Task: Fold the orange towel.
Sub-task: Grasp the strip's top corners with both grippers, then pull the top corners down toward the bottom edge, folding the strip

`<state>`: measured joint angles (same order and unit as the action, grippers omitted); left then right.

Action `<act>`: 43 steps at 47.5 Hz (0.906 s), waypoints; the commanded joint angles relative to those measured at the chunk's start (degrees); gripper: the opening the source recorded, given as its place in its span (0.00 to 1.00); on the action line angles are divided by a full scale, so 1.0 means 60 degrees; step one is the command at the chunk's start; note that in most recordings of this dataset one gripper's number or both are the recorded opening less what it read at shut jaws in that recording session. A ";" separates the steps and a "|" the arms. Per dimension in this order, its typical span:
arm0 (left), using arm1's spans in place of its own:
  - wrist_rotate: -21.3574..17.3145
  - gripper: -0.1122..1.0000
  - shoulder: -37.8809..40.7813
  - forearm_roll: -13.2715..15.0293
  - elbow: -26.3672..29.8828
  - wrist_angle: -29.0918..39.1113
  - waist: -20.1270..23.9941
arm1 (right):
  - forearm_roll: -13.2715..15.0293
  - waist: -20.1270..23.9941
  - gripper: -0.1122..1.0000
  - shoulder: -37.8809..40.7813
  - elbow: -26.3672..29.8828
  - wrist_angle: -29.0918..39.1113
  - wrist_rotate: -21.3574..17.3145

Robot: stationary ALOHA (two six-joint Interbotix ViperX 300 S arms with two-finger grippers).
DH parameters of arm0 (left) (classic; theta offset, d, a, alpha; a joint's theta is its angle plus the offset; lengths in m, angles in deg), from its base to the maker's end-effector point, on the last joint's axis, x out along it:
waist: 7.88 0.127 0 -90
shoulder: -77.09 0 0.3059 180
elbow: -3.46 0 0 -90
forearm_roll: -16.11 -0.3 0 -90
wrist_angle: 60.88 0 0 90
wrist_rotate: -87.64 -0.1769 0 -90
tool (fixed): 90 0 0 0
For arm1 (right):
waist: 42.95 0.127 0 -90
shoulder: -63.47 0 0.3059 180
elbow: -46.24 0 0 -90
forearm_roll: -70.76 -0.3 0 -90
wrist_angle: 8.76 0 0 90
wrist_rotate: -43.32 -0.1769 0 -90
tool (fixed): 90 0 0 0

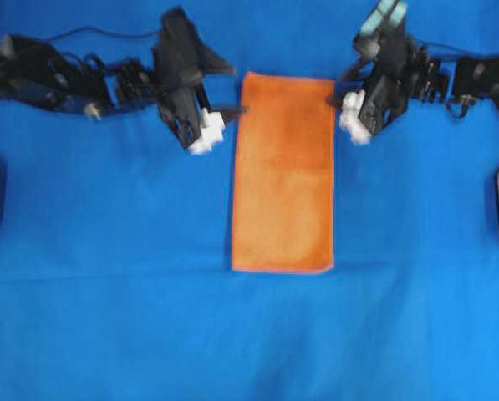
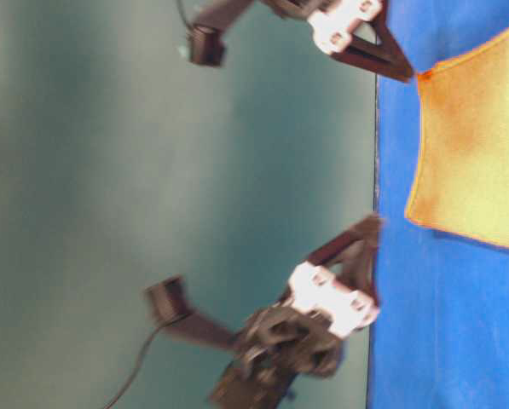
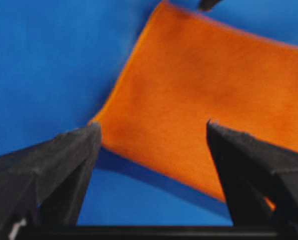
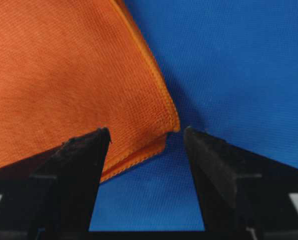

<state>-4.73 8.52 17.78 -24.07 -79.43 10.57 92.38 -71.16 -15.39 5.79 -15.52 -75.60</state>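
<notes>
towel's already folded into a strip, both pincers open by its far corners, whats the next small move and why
Probably lower both pincers onto the far corners of the orange towel and close. The left pincer and right pincer each stand open at a corner, gripping nothing, and the strip lies flat on the blue cloth, one fold short.

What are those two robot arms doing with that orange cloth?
They are folding the orange towel. It lies flat on the blue cloth as a long narrow rectangle, and the right wrist view shows two layers at its corner, so it looks folded once already. The left gripper and the right gripper are each at one of its far corners, one on each side. Both are open and neither is holding the towel.
</notes>
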 commanded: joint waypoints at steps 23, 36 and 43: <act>-0.0059 0.51 0.1743 -0.0029 0.0850 -0.0439 0.0439 | 0.0029 -0.0190 0.38 0.0879 0.0337 -0.0396 0.0073; -0.0249 0.11 0.1729 -0.0029 0.0864 -0.0483 0.0454 | 0.0029 -0.0044 0.13 0.0879 0.0337 -0.0542 0.0029; -0.0366 0.11 0.1611 -0.0029 0.0835 -0.0439 0.0454 | 0.0029 -0.0044 0.13 0.0850 0.0381 -0.0513 0.0029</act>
<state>-6.84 19.77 17.51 -19.67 -81.89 12.95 92.47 -71.60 -9.67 7.37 -18.42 -75.33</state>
